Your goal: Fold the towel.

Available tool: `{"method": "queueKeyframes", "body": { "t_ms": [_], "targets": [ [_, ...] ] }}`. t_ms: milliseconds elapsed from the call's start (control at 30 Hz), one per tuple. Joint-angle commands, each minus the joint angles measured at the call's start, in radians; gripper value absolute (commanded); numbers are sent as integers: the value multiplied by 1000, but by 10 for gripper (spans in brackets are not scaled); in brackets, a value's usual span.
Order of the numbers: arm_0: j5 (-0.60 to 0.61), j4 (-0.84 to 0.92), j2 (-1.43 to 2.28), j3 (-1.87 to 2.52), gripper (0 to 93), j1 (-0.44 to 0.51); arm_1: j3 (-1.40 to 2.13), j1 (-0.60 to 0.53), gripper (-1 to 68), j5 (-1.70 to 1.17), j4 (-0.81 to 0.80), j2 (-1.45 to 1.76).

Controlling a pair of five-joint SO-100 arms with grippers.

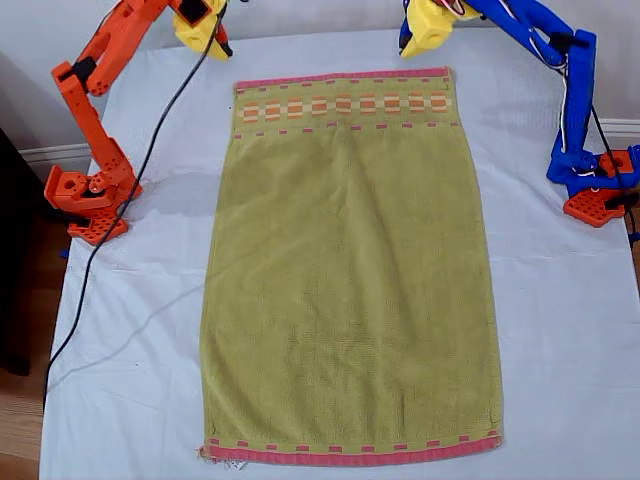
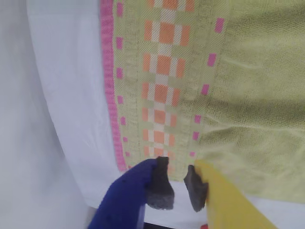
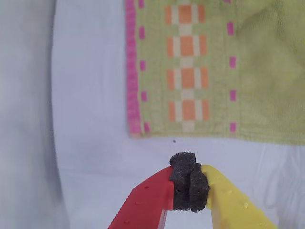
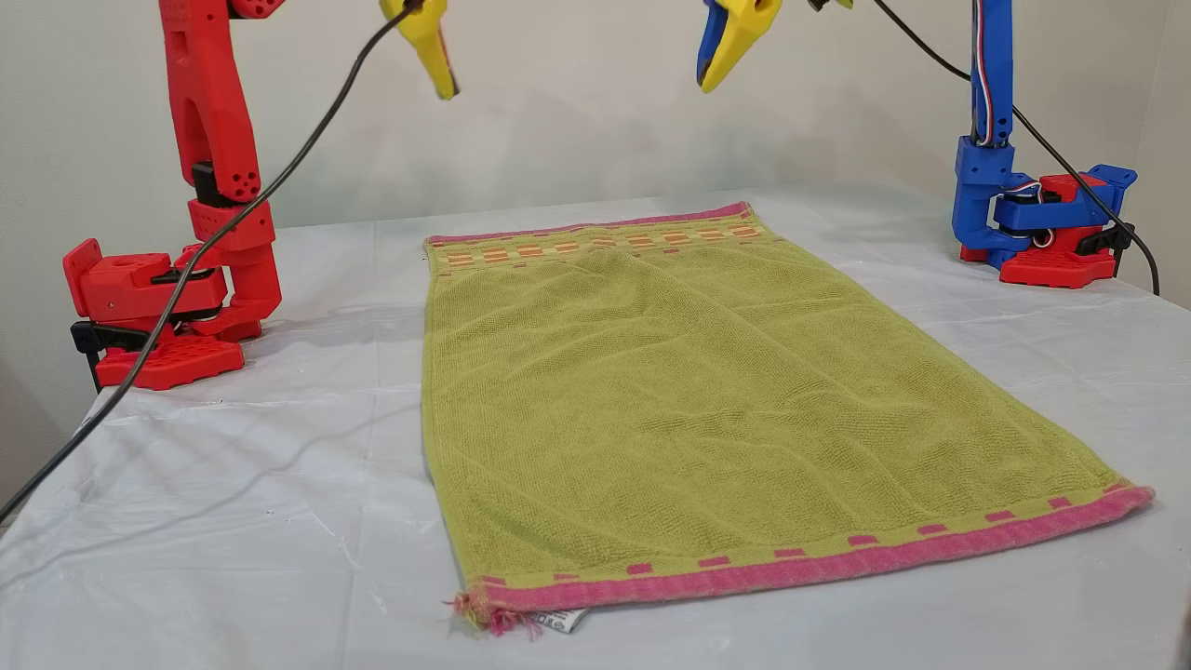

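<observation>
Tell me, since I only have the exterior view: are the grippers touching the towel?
Observer: No. In the other view both hang high above the towel.
Operator: Are the jaws open?
Observer: My first gripper, on the blue arm, is slightly open, with nothing between its pads.
Operator: And the red one?
Observer: My second gripper is shut, over the white sheet just off the towel's corner.

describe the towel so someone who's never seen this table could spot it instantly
On the white sheet covering the table, between the orange arm base and the blue arm base, lies the towel, spread flat. It is the only olive-green cloth, with pink hems at both ends and an orange-and-cream checked band near the far end.
</observation>
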Motion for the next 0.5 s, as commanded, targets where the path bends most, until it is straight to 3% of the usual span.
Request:
{"method": "queueKeyframes", "body": {
  "t_ms": [0, 133, 300, 467],
  "targets": [
    [-61, 11, 89, 97, 1, -54, 18, 15, 167, 20, -3, 35],
    [-100, 11, 74, 150, 15, -83, 38, 20, 200, 28, -3, 26],
    [-135, 9, 84, 196, 297, -98, 54, 18, 197, 23, -3, 35],
    [-114, 9, 81, 204, 386, -107, 48, 14, 198, 14, -3, 21]
  ]
}}
